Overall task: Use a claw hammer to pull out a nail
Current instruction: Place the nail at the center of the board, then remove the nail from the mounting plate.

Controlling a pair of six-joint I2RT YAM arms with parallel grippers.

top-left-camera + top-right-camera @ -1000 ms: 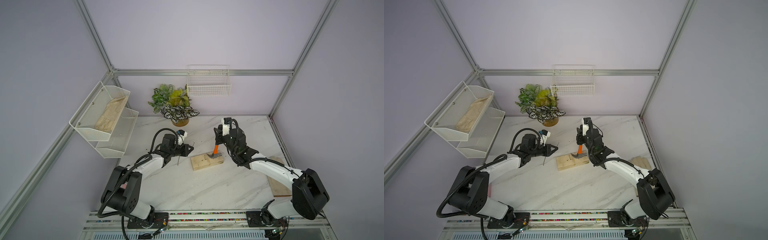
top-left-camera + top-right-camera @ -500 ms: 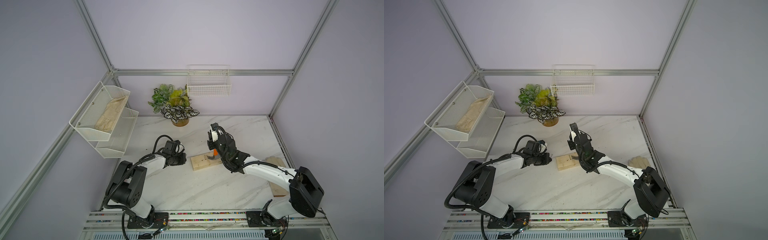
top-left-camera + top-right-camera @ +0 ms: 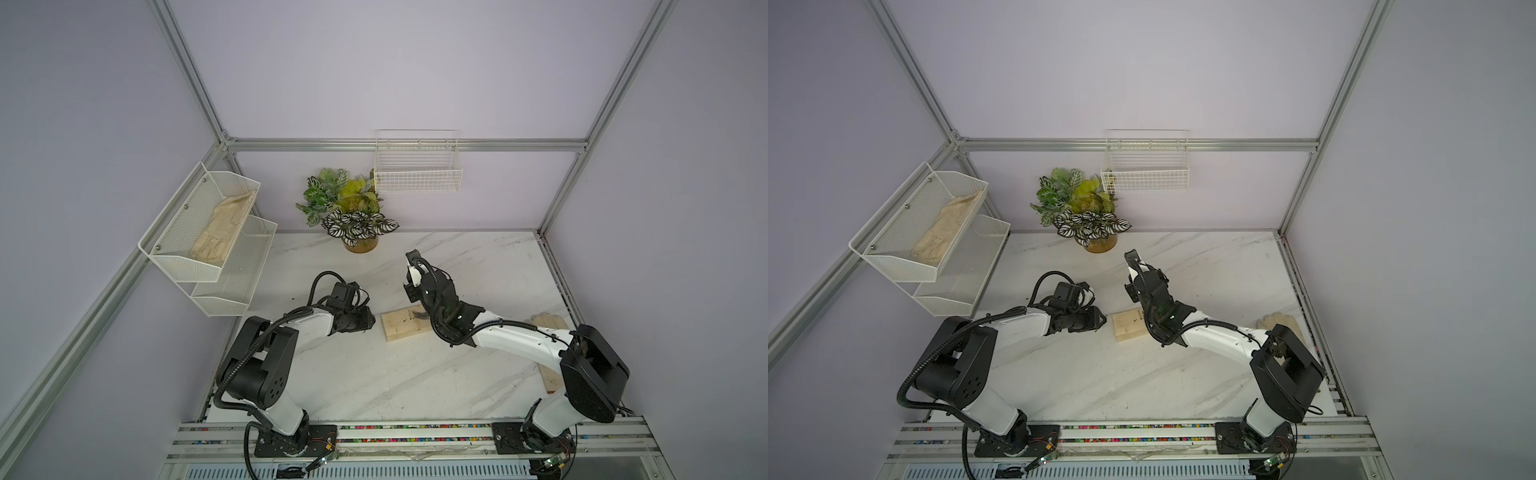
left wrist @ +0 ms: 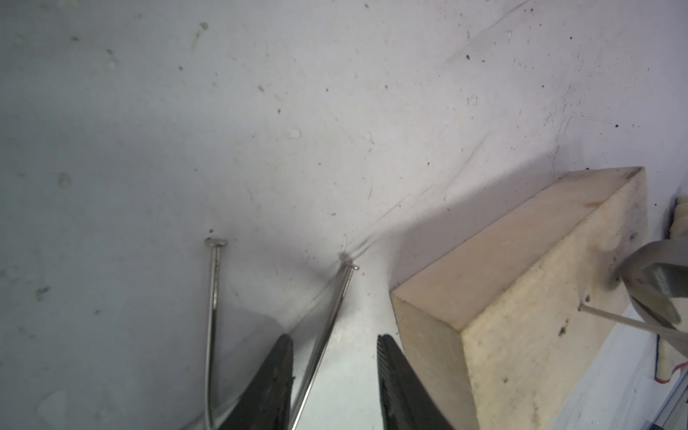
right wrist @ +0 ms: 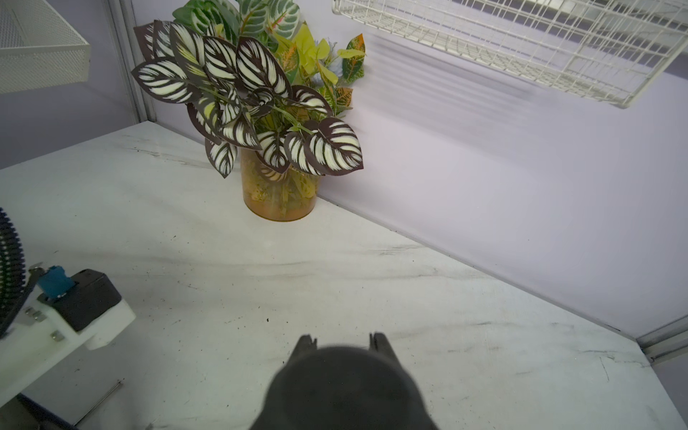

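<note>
The claw hammer's steel claw (image 4: pixel 642 260) rests on the pale wooden block (image 4: pixel 521 298), hooked over a nail (image 4: pixel 625 319) that leans out of the block's face. My right gripper (image 5: pixel 342 340) is shut on the hammer's black handle end (image 5: pixel 342 387); in both top views its wrist (image 3: pixel 428 291) covers most of the hammer above the block (image 3: pixel 405 326). My left gripper (image 4: pixel 334 338) sits low on the table just left of the block (image 3: pixel 1129 328), open. A loose nail (image 4: pixel 331 316) lies on the table between its fingers, close along one finger (image 4: pixel 279 357).
Another loose nail (image 4: pixel 213 298) lies beside the left gripper. A potted plant (image 3: pixel 353 216) stands at the back, under a wire basket (image 3: pixel 417 174). Mesh shelves (image 3: pixel 208 224) holding a glove hang at the left. A glove (image 3: pixel 548 322) and a wooden board (image 3: pixel 550 380) lie at the right edge.
My left gripper came down to the table beside the block and opened, letting its nail go. My right gripper swung the hammer handle over to the left.
</note>
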